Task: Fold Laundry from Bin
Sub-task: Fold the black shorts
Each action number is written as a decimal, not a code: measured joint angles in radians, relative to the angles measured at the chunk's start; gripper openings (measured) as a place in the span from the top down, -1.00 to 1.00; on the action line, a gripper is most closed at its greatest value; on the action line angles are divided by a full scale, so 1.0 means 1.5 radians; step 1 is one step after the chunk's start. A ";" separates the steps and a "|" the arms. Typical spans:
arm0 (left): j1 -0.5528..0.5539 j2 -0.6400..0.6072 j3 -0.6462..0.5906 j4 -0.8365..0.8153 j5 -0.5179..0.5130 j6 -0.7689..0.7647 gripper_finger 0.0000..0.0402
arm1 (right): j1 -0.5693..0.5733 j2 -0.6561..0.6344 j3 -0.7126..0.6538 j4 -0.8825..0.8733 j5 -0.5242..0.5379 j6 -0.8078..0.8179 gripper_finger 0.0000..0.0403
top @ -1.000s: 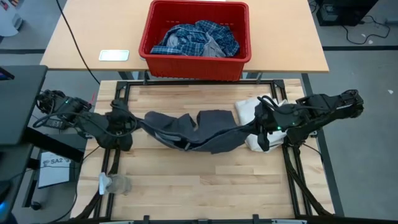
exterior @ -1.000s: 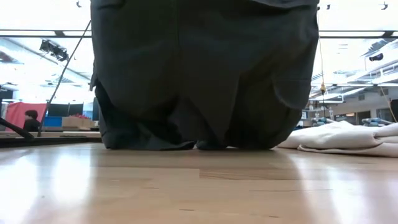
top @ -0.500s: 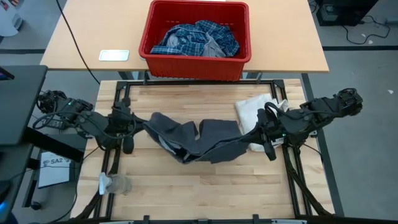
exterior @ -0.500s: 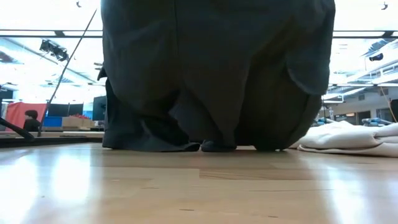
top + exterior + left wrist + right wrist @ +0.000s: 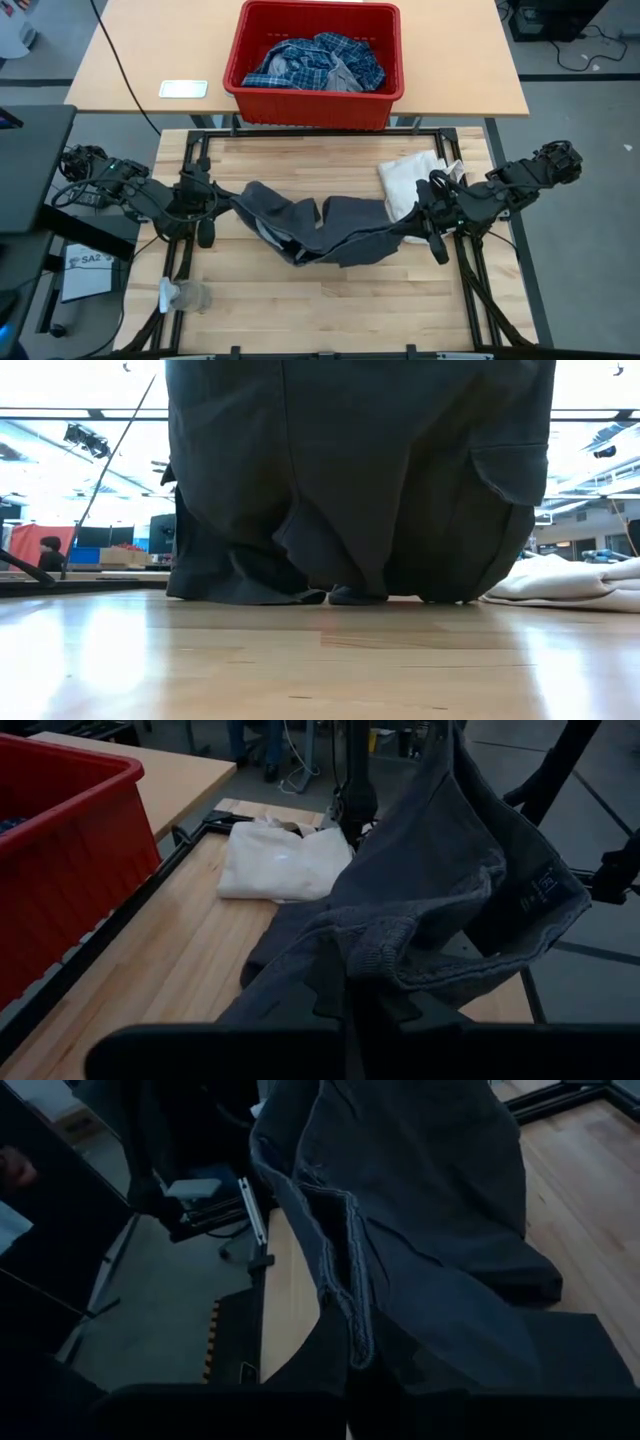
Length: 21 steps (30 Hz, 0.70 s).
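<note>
Dark grey shorts point(image 5: 320, 225) hang stretched between my two grippers over the middle of the wooden table. Their sagging lower part point(image 5: 300, 585) rests on the tabletop. My left gripper point(image 5: 222, 203) is shut on their left end and my right gripper point(image 5: 420, 215) on their right end. The red bin point(image 5: 312, 97) stands on the far table, with a blue-and-white plaid shirt point(image 5: 315, 60) and more laundry in it. A folded white piece point(image 5: 408, 178) lies flat at the table's far right, beside the right gripper. My left gripper pinches a thick hemmed edge of the shorts point(image 5: 375, 960) between its two fingers, coming in nearly level from the table's left. The cloth bunches at the fingers and runs off slack toward the other arm. My right gripper pinches a seamed edge of the shorts point(image 5: 352, 1335), slanting down from the table's right. The cloth hangs from the fingers in folds; how many layers cannot be told.
A black metal frame point(image 5: 320, 135) runs round the tabletop. A white flat slab point(image 5: 183, 89) lies on the far table left of the bin. A small pale item point(image 5: 185, 295) lies at the near left corner. The near half of the tabletop is bare wood.
My right gripper has swung toward the table's near edge, taking its end of the shorts along. The hanging cloth has spread wider toward the right, its lower part staying on the table. Both grippers have stayed shut on the shorts.
</note>
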 joint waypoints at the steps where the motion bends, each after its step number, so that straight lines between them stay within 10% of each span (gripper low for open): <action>1: 0.000 0.000 0.000 0.000 0.000 0.000 0.96 | 0.002 0.000 0.000 -0.001 0.000 0.000 0.92; 21: 0.000 0.052 0.000 0.021 0.002 0.091 0.96 | 0.013 0.014 0.000 -0.022 -0.018 0.001 0.92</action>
